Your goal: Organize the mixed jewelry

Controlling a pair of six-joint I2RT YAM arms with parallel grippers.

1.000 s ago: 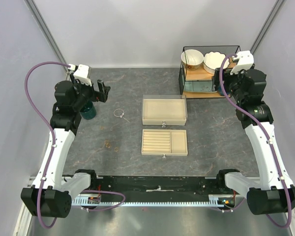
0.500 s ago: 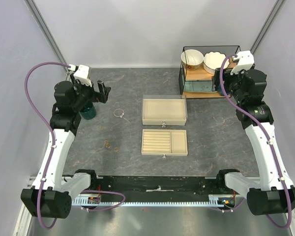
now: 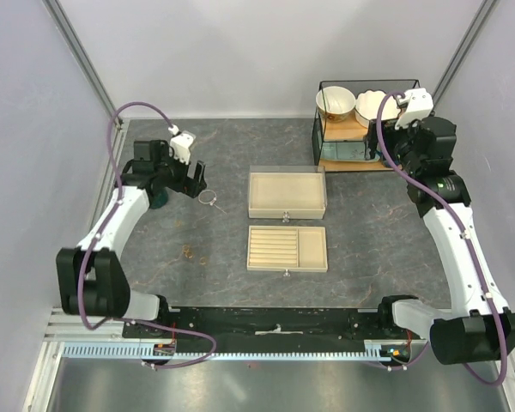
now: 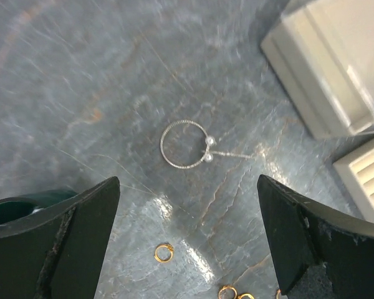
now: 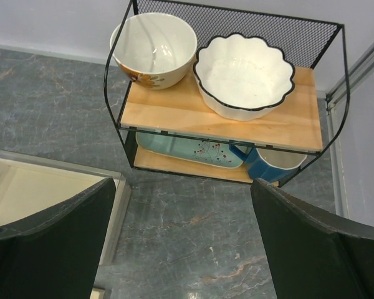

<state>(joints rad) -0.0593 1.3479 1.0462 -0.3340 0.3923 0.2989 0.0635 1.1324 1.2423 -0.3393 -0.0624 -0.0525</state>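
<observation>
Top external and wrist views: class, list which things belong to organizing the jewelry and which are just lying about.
For the job:
silvery wire hoop
small gold rings
slotted tray and plain beige tray, the likely places for the jewelry

Lying about:
wire shelf
floral bowl
scalloped bowl
blue mug
dark green cup

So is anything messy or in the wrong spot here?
Yes. The thin silver wire hoop and tiny gold rings lie loose on the grey table, outside the beige slotted tray.

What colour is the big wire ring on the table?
The hoop is silvery; the left wrist view shows it best.
</observation>
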